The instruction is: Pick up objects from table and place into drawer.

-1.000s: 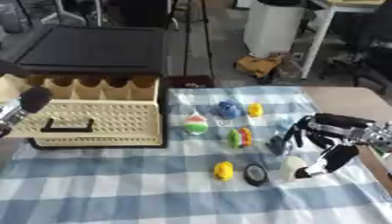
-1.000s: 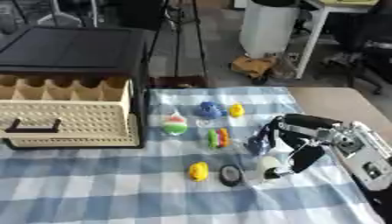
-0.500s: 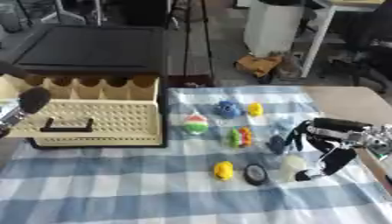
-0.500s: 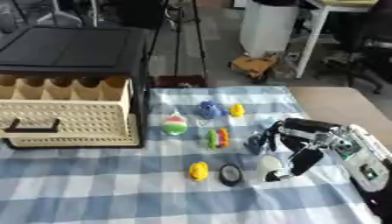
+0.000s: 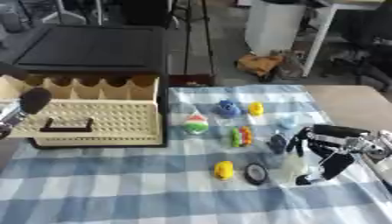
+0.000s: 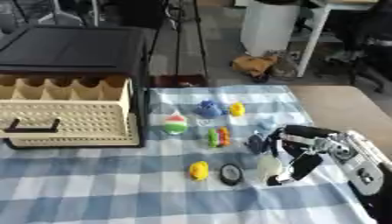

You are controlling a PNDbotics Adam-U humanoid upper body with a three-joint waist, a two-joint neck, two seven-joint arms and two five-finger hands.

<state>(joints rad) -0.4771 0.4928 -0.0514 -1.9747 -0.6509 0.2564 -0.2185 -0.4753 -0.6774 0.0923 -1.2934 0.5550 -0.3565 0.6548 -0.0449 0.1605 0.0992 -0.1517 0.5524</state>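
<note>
Nearest, lower centre of frame: a small yellow toy (image 5: 223,169) and a dark ring-shaped object (image 5: 256,173) are seen lying on the blue checked cloth (image 5: 115,192) that covers the table.

Lower right: the right hand (image 5: 330,148) is seen curved over a pale whitish object (image 5: 294,165). Its fingers (image 5: 334,164) are bent down around that object, thumb side toward the near edge of frame, but a closed grasp cannot be confirmed; the object appears to rest on the cloth, bracketed rather than lifted.

Mid frame: a green-and-orange toy (image 5: 241,136), a white, red and green rounded toy (image 5: 196,124), a dark blue object (image 5: 277,143) just beside the hand, a blue figure (image 5: 227,109), a yellow figure (image 5: 256,108) and a pale blue piece (image 5: 287,122) are scattered close together.

Left of frame: the cream perforated drawer (image 5: 92,118) stands pulled open, its compartments showing. The left hand (image 5: 23,109) shows only at the left edge; whether its fingers are open or closed cannot be told.

Step in hand, as judged: securing the pale object. The fingers should be closed fully beneath its widest part before any lift, and the dark blue object and the ring should be kept clear. A straight lift is advised before crossing to the drawer, well apart on the left.
</note>
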